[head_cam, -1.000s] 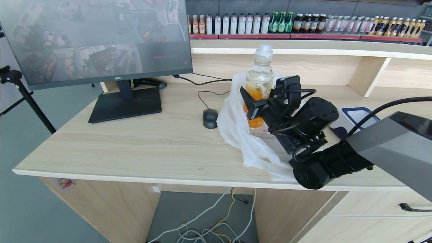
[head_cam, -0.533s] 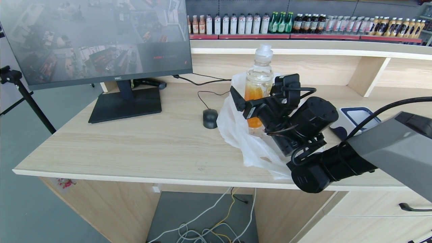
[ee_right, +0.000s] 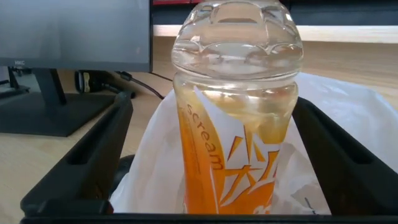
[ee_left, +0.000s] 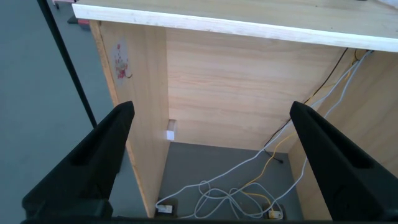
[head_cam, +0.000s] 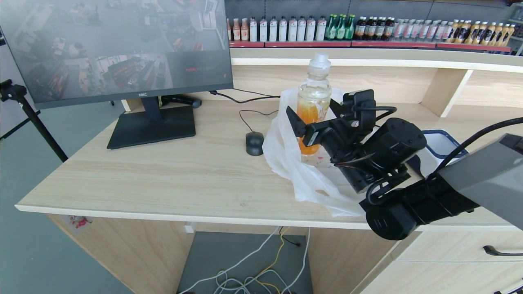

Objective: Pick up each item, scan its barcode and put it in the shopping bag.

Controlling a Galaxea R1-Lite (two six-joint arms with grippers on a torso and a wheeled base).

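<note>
The bottle [head_cam: 314,87] stands upright, cap up, in the shopping bag [head_cam: 282,155], seemingly untouched inside the spread right end effector [head_cam: 310,109].

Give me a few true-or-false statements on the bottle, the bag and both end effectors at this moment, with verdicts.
1. The bottle stands upright with the shopping bag around its lower part. True.
2. The right end effector is shut on the bottle's cap. False: it is open, with one finger on each side of the bottle's body, below the cap.
3. The mouse lies on the counter just to the robot's left of the bag. True.
4. The left end effector holds an item above the counter. False: it is open and empty, below the counter's edge, facing the cables on the floor.
</note>
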